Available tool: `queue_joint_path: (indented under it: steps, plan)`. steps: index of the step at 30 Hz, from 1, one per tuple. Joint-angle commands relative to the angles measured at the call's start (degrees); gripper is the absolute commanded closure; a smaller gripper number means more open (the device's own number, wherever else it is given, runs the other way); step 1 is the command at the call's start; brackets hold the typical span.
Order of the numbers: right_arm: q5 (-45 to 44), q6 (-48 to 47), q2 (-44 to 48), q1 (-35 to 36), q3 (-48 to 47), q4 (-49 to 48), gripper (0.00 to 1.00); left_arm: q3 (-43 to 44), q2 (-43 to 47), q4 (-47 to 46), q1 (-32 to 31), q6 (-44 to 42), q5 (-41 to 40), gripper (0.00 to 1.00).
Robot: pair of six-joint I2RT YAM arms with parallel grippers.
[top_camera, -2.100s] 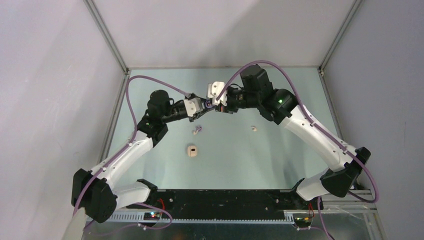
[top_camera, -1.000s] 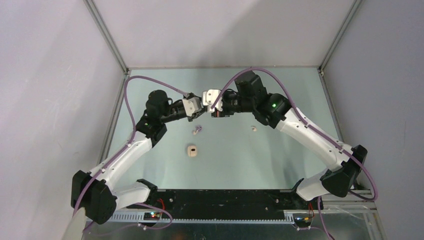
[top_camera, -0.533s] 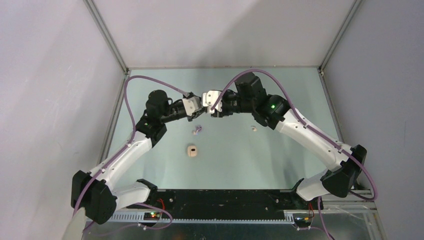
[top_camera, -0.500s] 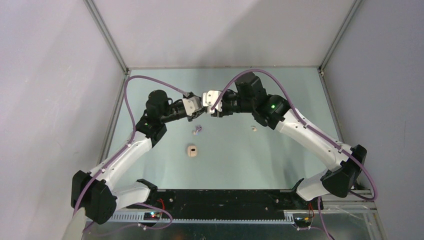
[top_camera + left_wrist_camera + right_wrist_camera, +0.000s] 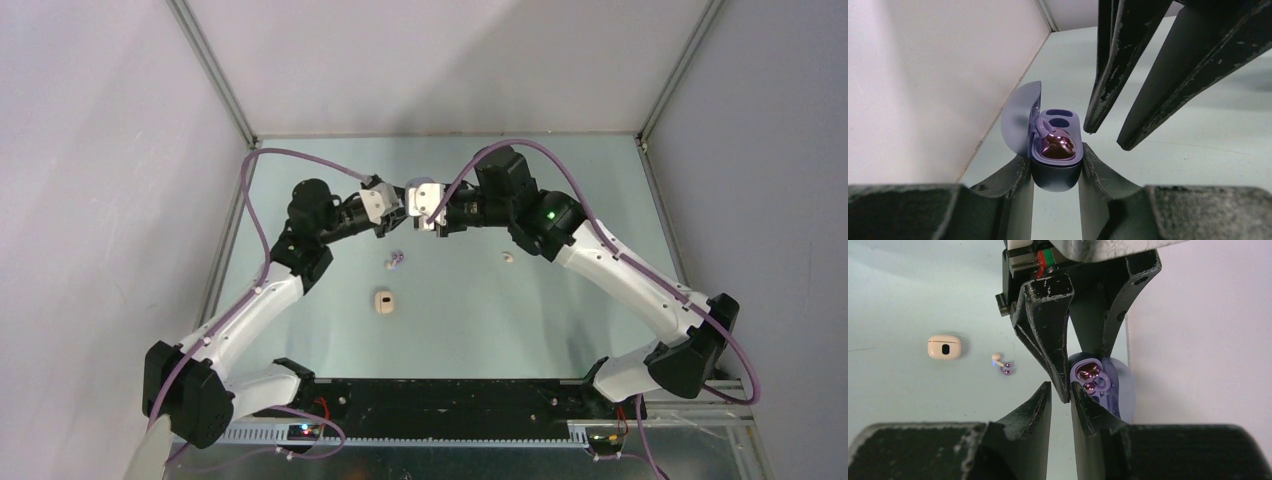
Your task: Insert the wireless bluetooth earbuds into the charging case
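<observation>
My left gripper (image 5: 1056, 170) is shut on the lilac charging case (image 5: 1055, 181), held in the air with its lid (image 5: 1020, 117) open. A glossy purple earbud (image 5: 1056, 145) sits in the near socket; the far socket (image 5: 1058, 117) looks empty. My right gripper (image 5: 1107, 140) hangs just above the case, jaws a little apart with nothing between them. In the right wrist view my right gripper (image 5: 1061, 390) is beside the case (image 5: 1108, 390). A purple and a white earbud (image 5: 396, 260) lie together on the table, and another white earbud (image 5: 508, 257) lies to the right.
A shut cream case (image 5: 383, 301) lies on the table nearer the bases, also in the right wrist view (image 5: 944, 347). The left wall (image 5: 923, 75) is well away from the held case. Both arms meet over the back middle of the table (image 5: 600, 180).
My right gripper has barely moved, still next to the left gripper, which has shifted slightly toward the back. The things on the table have not moved.
</observation>
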State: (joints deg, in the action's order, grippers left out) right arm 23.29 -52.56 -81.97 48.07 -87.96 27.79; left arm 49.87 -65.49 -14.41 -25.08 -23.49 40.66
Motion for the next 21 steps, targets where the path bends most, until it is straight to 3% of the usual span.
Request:
queue_joint_path:
  steps: [1, 21]
  plan:
    - [0.94, 0.55, 1.94, 0.29, 0.20, -0.65, 0.75, 1.45, -0.07, -3.52, 0.30, 1.57, -0.50, 1.00]
    - [0.38, 1.40, 0.27, -0.27, 1.48, -6.43, 0.76, 1.58, 0.27, 0.75, 0.30, -3.58, 4.05, 1.00]
